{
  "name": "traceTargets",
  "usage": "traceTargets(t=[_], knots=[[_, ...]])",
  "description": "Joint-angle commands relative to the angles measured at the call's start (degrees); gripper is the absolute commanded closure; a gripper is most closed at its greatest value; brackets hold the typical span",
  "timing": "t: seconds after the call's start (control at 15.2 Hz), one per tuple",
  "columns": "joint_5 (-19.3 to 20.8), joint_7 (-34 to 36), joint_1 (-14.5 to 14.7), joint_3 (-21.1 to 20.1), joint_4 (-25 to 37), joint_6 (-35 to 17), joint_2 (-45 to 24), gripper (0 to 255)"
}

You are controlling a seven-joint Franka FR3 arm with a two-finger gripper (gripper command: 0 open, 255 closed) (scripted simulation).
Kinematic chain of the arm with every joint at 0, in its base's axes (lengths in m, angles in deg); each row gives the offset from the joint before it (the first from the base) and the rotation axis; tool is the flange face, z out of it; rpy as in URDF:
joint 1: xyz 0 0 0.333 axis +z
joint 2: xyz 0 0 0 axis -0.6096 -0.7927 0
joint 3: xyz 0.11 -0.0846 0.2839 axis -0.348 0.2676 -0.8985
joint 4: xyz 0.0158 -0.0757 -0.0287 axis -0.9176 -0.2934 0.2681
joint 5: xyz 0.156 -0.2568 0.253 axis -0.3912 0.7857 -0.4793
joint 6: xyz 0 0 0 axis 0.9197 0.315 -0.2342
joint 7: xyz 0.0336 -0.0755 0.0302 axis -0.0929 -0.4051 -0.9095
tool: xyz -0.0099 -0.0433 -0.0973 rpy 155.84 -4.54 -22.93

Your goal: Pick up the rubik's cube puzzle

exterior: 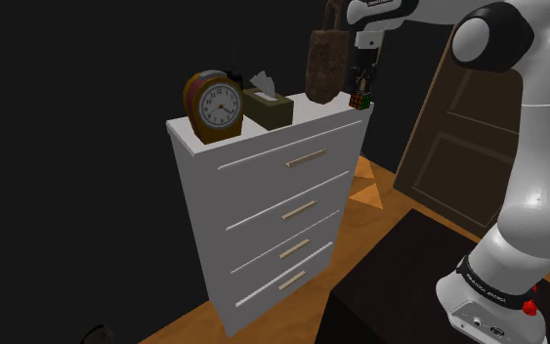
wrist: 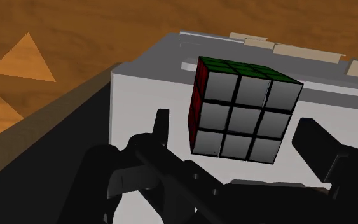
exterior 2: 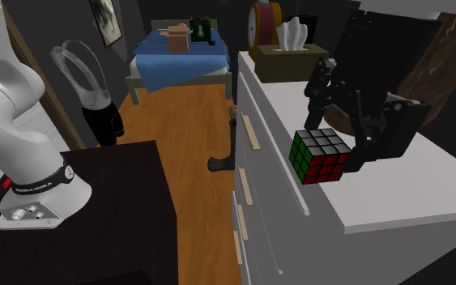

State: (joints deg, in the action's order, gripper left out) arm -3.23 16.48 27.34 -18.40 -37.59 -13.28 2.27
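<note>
The rubik's cube (exterior 2: 321, 155) shows green, red and grey faces and rests on the near corner of the white dresser top (exterior 2: 396, 194). My black gripper (exterior 2: 339, 129) is open around it, one finger on each side. In the shoulder view the cube (exterior: 361, 99) sits under the gripper (exterior: 362, 90) at the dresser's right corner. The wrist view shows the cube (wrist: 244, 111) between the two fingers (wrist: 159, 130), with the dresser's corner below it.
On the dresser (exterior: 273, 205) stand a round clock (exterior: 214, 106), a tissue box (exterior: 268, 106) and a tall brown object (exterior: 326, 61). A brown door (exterior: 458, 147) stands behind. A bed (exterior 2: 177, 57) and a bladeless fan (exterior 2: 84, 77) are across the wooden floor.
</note>
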Motion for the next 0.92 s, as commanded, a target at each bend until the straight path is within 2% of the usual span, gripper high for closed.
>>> traceTargets(t=[0.0,0.59,0.86], knots=[[0.1,0.0,0.2,-0.1,-0.7,-0.4,0.1,255],[0.0,0.0,0.2,-0.1,-0.5,-0.4,-0.1,255],[-0.1,0.0,-0.2,0.0,3.1,2.9,-0.5,255]])
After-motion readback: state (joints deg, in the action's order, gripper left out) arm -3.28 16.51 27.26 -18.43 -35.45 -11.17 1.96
